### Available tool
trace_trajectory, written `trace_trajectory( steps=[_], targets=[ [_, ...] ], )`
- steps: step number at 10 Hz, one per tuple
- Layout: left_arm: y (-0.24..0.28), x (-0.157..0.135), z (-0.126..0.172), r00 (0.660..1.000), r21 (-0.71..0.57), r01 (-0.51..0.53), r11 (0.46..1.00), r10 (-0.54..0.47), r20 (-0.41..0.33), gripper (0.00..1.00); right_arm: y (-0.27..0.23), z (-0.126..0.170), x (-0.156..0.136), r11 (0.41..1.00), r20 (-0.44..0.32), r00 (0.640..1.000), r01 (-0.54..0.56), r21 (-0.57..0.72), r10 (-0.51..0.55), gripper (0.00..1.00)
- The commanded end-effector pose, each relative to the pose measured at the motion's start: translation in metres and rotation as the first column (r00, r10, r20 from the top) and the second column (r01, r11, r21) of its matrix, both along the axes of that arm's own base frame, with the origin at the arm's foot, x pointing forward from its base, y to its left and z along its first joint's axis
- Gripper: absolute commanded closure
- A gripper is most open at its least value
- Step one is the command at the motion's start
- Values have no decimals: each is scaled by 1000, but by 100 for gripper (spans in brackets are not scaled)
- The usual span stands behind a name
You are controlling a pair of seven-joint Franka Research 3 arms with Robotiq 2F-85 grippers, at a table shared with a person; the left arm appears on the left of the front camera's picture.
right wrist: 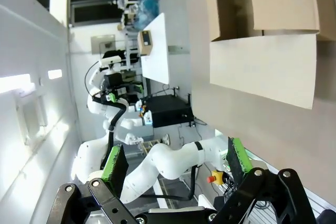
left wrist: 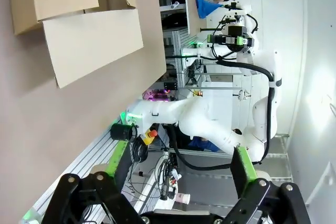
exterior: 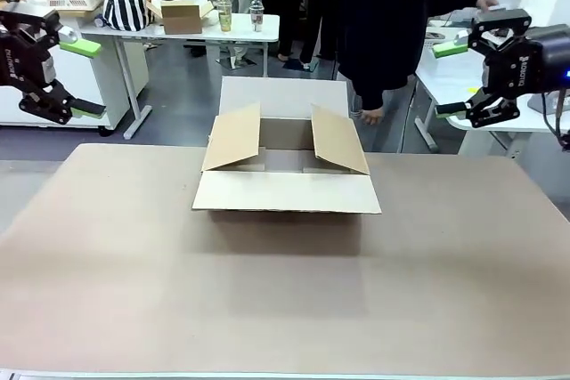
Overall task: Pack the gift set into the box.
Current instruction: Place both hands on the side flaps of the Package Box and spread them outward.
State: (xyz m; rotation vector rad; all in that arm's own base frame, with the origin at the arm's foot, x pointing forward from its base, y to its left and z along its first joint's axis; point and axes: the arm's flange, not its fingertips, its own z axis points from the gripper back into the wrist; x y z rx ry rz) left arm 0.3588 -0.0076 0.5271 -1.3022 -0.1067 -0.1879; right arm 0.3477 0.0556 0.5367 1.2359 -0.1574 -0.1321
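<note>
Large brown corrugated box (exterior: 285,150) on the tan table (exterior: 285,309), just past the middle toward 12 o'clock, mouth facing up. All four flaps open: far one upright at 12 o'clock, near one laid out flat toward 6 o'clock, side ones at 9 and 3 o'clock raised and tilted. Long axis from 9 to 3 o'clock, parallel to the table's near edge. Plain cardboard inside as far as visible, the floor partly hidden behind the flaps.

At 10 o'clock from the box, well apart and held high: left gripper (exterior: 85,77), fingers pointing toward 3 o'clock, green pads spread wide, nothing between them. Same gripper (left wrist: 181,169) in the left wrist view, the gap just as wide, with the box (left wrist: 79,24) rolled sideways at 11 o'clock.

At 2 o'clock from the box, well apart and equally high: right gripper (exterior: 450,79), fingers pointing toward 9 o'clock, spread wide, holding nothing. Same gripper (right wrist: 176,166) in the right wrist view, the box (right wrist: 262,35) at 1 o'clock.

Beyond the far edge, at 1 o'clock from the box: a person (exterior: 383,24) in a dark top, one hand (exterior: 372,115) hanging down.
</note>
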Motion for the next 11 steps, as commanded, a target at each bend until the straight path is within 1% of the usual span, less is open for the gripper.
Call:
trace_trajectory(
  steps=[1, 2, 3, 4, 5, 6, 7, 8, 9, 10, 11],
  targets=[
    [-19, -1, 14, 997, 111, -70, 991, 68, 22, 0, -1, -1, 2, 1000, 32, 999, -3, 22, 3, 0],
    [-45, 4, 29, 997, 198, -82, 977, 76, 33, 0, -1, -1, 2, 1000, 32, 999, -3, 22, 3, 0],
    [-80, 13, 38, 997, 323, -40, 946, 18, 70, 0, -1, -1, 2, 1000, 32, 999, -3, 22, 3, 0],
    [-116, 24, 43, 996, 408, 32, 912, -62, 62, 0, -1, -1, 2, 1000, 32, 999, -3, 22, 3, 0],
    [-151, 38, 45, 996, 490, 56, 870, -79, 28, 0, -1, -1, 2, 1000, 32, 999, -3, 22, 3, 0],
    [-193, 52, 41, 998, 604, 49, 796, -56, -7, 0, -1, -1, 2, 1000, 32, 999, -3, 22, 3, 0],
    [-229, 58, 38, 998, 683, 36, 730, -58, 9, 0, -1, -1, 2, 1000, 32, 999, -3, 22, 3, 0],
    [-262, 62, 32, 995, 743, 6, 670, -79, 62, 0, -1, -1, 2, 1000, 32, 999, -3, 22, 3, 0],
    [-294, 66, 23, 988, 812, -62, 580, -81, 134, 0, -1, -1, 2, 1000, 32, 999, -3, 22, 3, 0],
    [-326, 72, 14, 975, 879, -101, 466, -128, 180, 0, -1, -1, 2, 1000, 32, 999, -3, 22, 3, 0],
    [-347, 85, 8, 960, 919, -143, 368, -175, 219, 0, -1, -1, 2, 1000, 32, 999, -3, 22, 3, 0]
  ],
)
